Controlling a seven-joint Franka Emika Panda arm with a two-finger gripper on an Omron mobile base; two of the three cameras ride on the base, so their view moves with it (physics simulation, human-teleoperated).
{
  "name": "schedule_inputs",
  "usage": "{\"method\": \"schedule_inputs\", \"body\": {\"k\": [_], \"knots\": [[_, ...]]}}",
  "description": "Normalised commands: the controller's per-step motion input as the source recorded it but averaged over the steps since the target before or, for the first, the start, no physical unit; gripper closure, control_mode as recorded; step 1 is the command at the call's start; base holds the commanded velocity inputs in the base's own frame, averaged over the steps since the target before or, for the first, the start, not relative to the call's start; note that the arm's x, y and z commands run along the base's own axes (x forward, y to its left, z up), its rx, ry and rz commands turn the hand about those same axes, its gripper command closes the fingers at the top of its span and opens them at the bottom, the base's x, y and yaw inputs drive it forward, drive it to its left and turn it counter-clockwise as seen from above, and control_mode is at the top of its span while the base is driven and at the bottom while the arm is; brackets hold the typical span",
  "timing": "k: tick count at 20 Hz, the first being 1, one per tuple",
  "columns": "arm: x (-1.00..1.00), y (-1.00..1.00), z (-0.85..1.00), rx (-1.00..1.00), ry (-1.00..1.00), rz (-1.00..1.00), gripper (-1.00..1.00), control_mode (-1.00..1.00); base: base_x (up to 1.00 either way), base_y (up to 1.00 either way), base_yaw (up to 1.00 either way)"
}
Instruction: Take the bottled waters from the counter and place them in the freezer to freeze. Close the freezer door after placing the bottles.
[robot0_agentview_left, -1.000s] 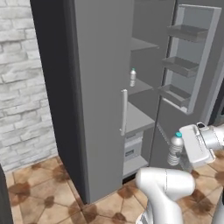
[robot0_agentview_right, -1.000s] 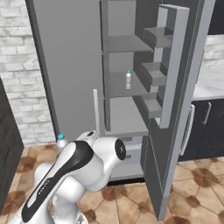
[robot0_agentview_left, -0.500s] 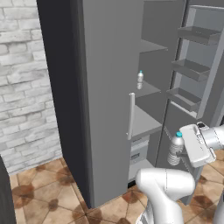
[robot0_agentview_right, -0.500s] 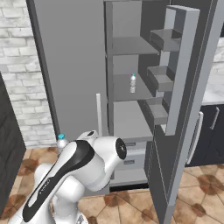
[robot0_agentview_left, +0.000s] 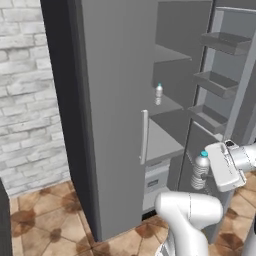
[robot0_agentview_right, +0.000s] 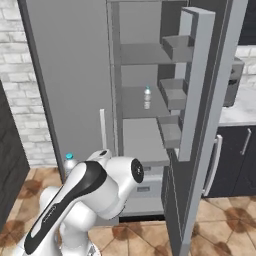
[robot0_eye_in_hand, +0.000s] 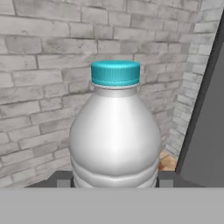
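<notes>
Bottle (robot0_eye_in_hand: 115, 131), teal cap: upright, clamped in gripper (robot0_agentview_left: 216, 172). 2nd bottle (robot0_agentview_left: 158, 94): on freezer (robot0_agentview_right: 145, 135) shelf, above & beyond gripper. Door (robot0_agentview_right: 200, 125) open.

Freezer (robot0_agentview_right: 145, 130) mouth is open to me between the shut fridge door (robot0_agentview_left: 112, 115) and swung-out freezer door (robot0_agentview_right: 200, 95); one bottle (robot0_agentview_right: 147, 97) takes the mid shelf, lower shelf (robot0_agentview_right: 142, 142) bare.

glossy plastic bottle (robot0_eye_in_hand: 114, 140), matt grey freezer door (robot0_agentview_left: 112, 115), rough brick wall (robot0_agentview_left: 30, 95)
</notes>
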Motion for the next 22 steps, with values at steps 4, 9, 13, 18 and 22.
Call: {"method": "schedule_inputs", "body": {"k": [4,9,13,18,22], "knots": [[0.00,0.00,0.00,0.00,0.00,0.00,1.00,1.00,0.48,-0.45,0.00],[0.00,0.00,0.00,0.00,0.00,0.00,1.00,1.00,0.44,-0.01,-0.10],[0.00,0.00,0.00,0.00,0.00,0.00,1.00,1.00,0.45,0.13,-0.14],[0.00,0.00,0.00,0.00,0.00,0.00,1.00,1.00,0.44,0.01,-0.10],[0.00,0.00,0.00,0.00,0.00,0.00,1.00,1.00,0.06,-0.03,0.00]]}}
